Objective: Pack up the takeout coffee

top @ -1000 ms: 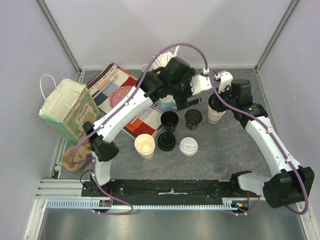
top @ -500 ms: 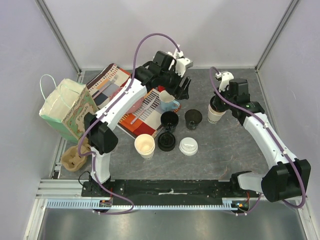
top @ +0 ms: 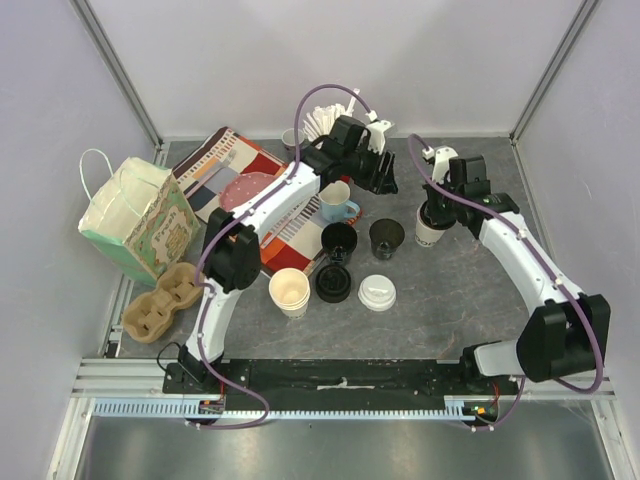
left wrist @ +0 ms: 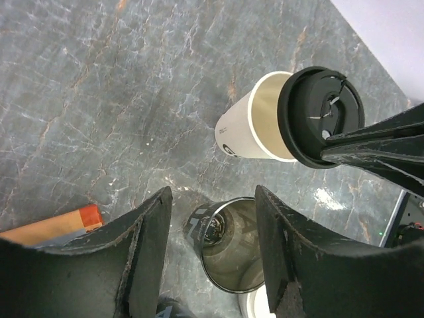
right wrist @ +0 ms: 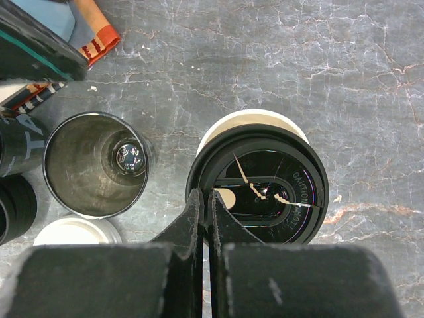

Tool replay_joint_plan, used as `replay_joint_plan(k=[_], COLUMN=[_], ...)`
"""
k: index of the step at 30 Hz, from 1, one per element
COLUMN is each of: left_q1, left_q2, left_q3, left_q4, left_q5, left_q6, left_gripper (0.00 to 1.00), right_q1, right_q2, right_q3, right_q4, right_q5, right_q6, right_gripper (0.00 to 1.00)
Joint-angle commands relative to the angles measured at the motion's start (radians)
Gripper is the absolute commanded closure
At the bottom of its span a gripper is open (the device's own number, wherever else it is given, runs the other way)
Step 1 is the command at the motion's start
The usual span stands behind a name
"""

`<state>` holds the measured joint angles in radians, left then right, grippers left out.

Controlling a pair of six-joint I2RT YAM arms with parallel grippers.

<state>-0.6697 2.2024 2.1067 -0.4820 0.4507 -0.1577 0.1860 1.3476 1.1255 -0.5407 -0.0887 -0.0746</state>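
The white paper cup stood upright on the worktop, right of centre. Its black lid sat skewed over the mouth, its rim clamped in the right fingers directly above. My left fingers hung apart and empty, just to its left.

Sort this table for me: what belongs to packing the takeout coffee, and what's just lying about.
For the job: white paper cup, its black lid, open paper cup, white lid, cup carrier, paper bag.

Lying about: light-blue mug, black mug, dark tumbler, placemat.
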Motion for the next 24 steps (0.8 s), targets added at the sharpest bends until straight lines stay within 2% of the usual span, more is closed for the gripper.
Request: replay_joint_plan(k=[1, 5, 9, 24], left_q1=[-0.002, -0.002, -0.002, -0.002], left_q2=[0.022, 0.033, 0.04, 0.037], left_q3=[0.079, 0.084, 0.082, 0.078], left_q4=[0.049, 0.052, 0.051, 0.046], left_q5=[0.011, 0.014, 0.011, 0.028], left_q6=[-0.046, -0.042, -0.037, -0.02], left_gripper=[0.4, 0.4, 0.41, 0.41], right_q1=[-0.002, -0.002, -0.002, -0.002], right_q2=[0.05, 0.08, 0.12, 0.142], right_q3=[0.076, 0.095, 0.123, 0.074], right_q4=[-0.002, 0.015, -0.004, -0.005], right_q5=[-0.005, -0.043, -0.009, -0.006], right_q6=[-0.022, -0.031, -0.025, -0.008], right_gripper=[1.0, 1.0, 1.0, 1.0])
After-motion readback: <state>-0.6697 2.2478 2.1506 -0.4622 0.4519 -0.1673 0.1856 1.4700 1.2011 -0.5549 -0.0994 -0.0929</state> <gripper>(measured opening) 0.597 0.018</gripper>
